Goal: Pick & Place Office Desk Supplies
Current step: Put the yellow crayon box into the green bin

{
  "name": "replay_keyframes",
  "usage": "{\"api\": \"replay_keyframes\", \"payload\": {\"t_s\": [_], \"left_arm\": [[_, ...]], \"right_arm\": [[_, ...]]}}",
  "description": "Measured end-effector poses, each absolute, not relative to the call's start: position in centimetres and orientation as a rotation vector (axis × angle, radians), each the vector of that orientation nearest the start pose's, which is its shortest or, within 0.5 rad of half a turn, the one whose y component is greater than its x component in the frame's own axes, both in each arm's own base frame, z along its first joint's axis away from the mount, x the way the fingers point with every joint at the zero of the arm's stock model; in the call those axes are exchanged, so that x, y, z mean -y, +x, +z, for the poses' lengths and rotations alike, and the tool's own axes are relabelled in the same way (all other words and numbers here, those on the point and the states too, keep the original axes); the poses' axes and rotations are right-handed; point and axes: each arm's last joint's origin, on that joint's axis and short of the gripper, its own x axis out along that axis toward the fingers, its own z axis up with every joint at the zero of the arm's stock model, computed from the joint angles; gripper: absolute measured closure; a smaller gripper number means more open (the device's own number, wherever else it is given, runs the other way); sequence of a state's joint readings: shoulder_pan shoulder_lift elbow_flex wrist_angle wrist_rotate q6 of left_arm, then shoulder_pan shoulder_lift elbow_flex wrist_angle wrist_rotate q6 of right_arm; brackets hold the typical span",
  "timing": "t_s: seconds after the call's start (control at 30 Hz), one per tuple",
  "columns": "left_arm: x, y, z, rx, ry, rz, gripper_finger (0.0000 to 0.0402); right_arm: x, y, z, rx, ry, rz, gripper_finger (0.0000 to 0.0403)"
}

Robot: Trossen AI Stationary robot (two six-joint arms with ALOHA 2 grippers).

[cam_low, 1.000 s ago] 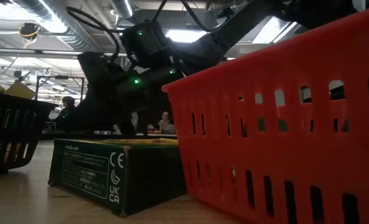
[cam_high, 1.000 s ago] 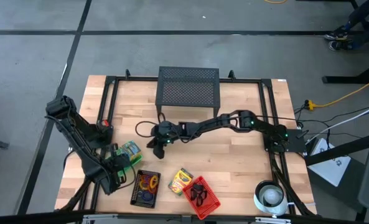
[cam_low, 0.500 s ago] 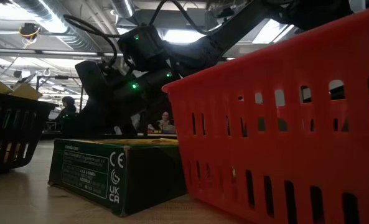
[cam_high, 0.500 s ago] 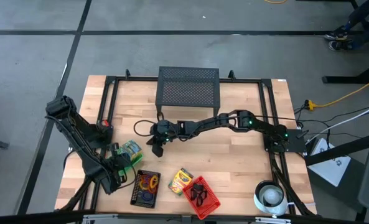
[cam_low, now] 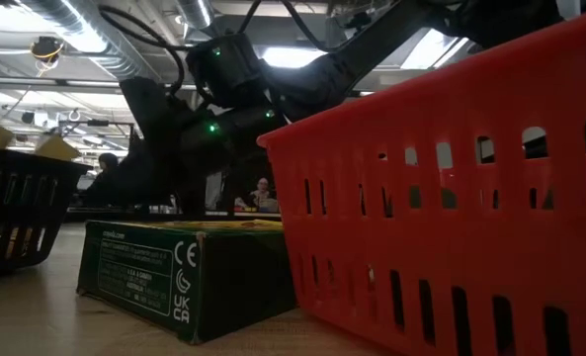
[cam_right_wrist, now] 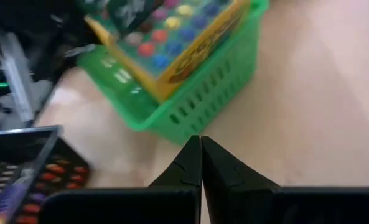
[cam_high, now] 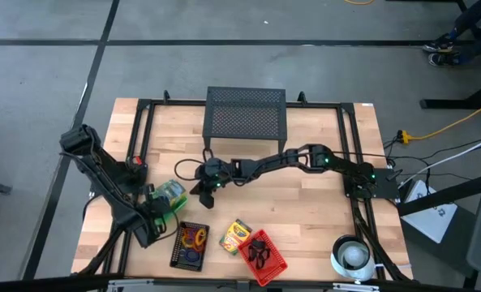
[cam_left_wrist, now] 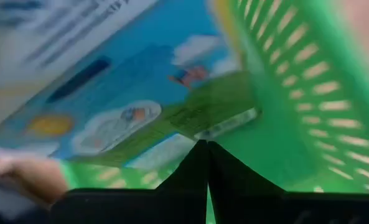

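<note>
A green basket (cam_high: 170, 195) stands at the table's left. A picture-covered box (cam_left_wrist: 109, 93) lies in it, yellow-edged in the right wrist view (cam_right_wrist: 184, 43). My left gripper (cam_left_wrist: 206, 146) is shut and points down into this basket from its near left side (cam_high: 153, 213). My right gripper (cam_right_wrist: 201, 142) is shut and slants down over the bare table just right of the basket (cam_high: 200, 195). A yellow-and-green crayon box (cam_high: 235, 235) lies flat near the front edge. Coloured rings (cam_high: 195, 237) lie in a black tray (cam_high: 178, 247), and black clips (cam_high: 259, 253) lie in a red basket (cam_high: 273, 266). My left gripper's shut fingertips come from above, right at the box and the green basket's inner wall (cam_left_wrist: 277, 124). I cannot tell whether they touch either one.
A large black mesh stand (cam_high: 245, 113) stands at the far middle. A white round roll (cam_high: 352, 255) sits at the front right corner. A black frame (cam_high: 143, 122) runs along the table's edges. Bare wood lies between the right arm and the front right.
My left gripper has sunk a little toward the green basket.
</note>
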State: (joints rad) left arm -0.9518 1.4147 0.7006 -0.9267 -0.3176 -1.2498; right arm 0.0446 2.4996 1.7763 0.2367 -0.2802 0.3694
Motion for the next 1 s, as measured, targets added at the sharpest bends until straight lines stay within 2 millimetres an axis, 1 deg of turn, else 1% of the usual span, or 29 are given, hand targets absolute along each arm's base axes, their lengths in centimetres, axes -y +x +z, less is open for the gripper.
{"api": "replay_keyframes", "payload": {"t_s": [0.07,0.13,0.3,0.4,0.57,0.8,1.0], "left_arm": [[15.3,12.1,14.8,-1.321,-0.079,0.354,0.04],[15.3,12.0,14.7,-1.324,-0.08,0.35,0.0399],[15.2,12.1,14.8,-1.299,-0.059,0.341,0.04],[15.0,12.3,14.8,-1.276,-0.042,0.346,0.0399],[14.3,13.0,14.8,-1.242,-0.005,0.372,0.04],[13.2,14.0,14.6,-1.253,0.024,0.381,0.04],[12.6,13.9,13.7,-1.247,0.007,0.402,0.04]], "right_arm": [[-3.3,53.9,10.1,-0.536,0.426,0.249,0.0402],[-3.3,53.9,10.0,-0.538,0.429,0.25,0.0402],[-3.3,53.9,10.1,-0.537,0.432,0.265,0.0402],[-3.7,53.9,10.2,-0.534,0.439,0.283,0.0403],[-4.2,53.8,10.2,-0.537,0.437,0.293,0.0403],[-4.6,53.8,10.1,-0.541,0.433,0.299,0.0403],[-4.5,53.7,10.0,-0.55,0.423,0.299,0.0403]]}}
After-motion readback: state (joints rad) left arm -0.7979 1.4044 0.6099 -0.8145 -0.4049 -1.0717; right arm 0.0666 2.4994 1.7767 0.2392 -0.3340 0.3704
